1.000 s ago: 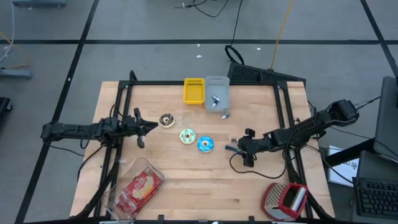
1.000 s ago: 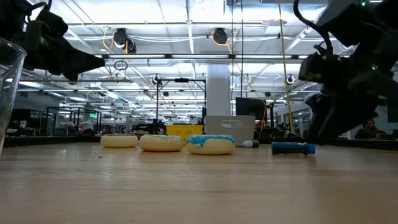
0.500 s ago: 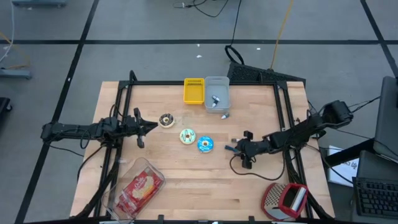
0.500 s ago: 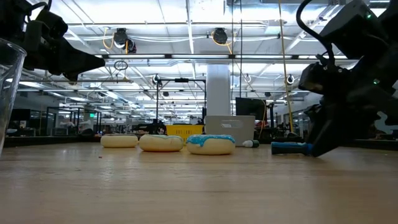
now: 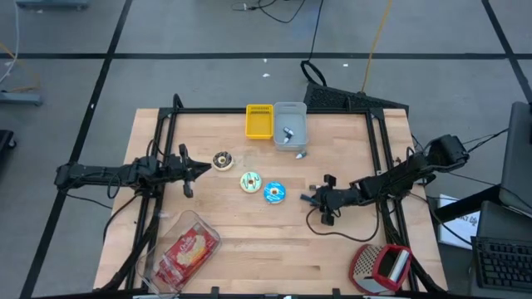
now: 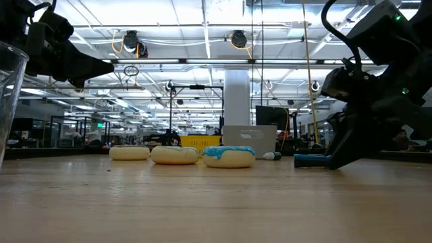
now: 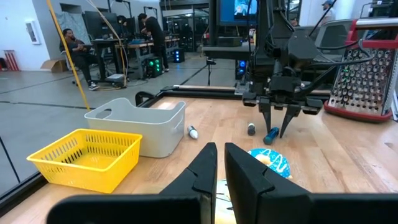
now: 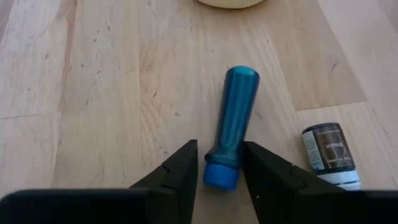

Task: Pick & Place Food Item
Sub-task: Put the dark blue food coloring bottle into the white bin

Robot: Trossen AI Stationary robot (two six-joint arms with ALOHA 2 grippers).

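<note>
The right hand has its fingers apart, straddling the capped end of a blue tube lying flat on the bench, its long axis pointing away toward the blue-iced donut. A small dark bottle beside it carries unreadable lettering.

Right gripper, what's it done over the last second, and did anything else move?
The right gripper came down toward the blue tube and its jaws narrowed around the tube's cap end; whether they grip yet is unclear. The tube still lies on the table. The left gripper and three donuts stayed put.
</note>
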